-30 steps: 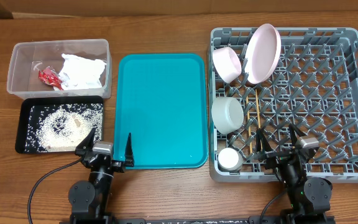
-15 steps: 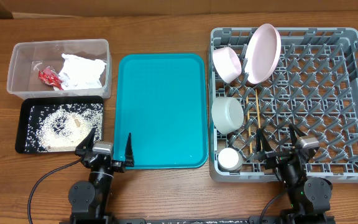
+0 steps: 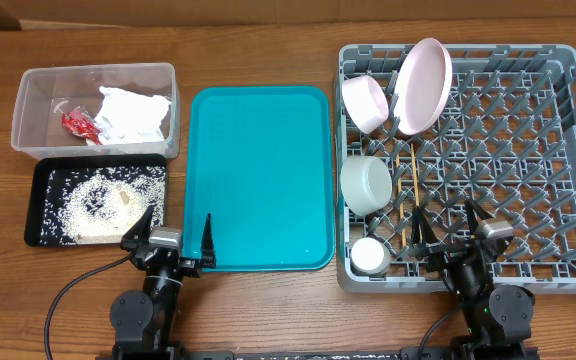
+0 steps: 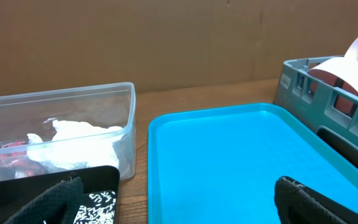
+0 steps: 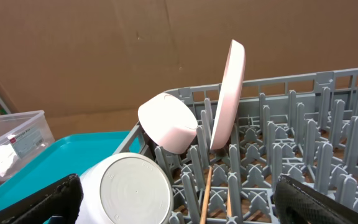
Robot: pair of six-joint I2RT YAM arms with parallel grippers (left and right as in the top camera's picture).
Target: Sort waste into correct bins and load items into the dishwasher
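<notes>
Upper left, in the clear plastic tub (image 3: 28,110): crumpled napkin (image 3: 133,112), soft and probably feather-light, beside shiny red wrapper (image 3: 76,123), likely slippery. Below, loose rice (image 3: 98,200) on matte black tray (image 3: 43,235). Lower left, left gripper (image 3: 175,232) spread wide, empty. Right, in pegged grey rack (image 3: 568,150): rigid, probably breakable plate (image 3: 423,85) and bowls (image 3: 365,102), best taken by rims. Right gripper (image 3: 446,226) likewise wide.

Bright, even light, soft shadows, mild sheen on teal tray (image 3: 258,170) — wrist views' fingers (image 4: 55,202) blurred.

Pink plate (image 3: 423,85) upright in grey rack (image 3: 508,50); napkin (image 3: 128,112) in tub (image 3: 98,70).
</notes>
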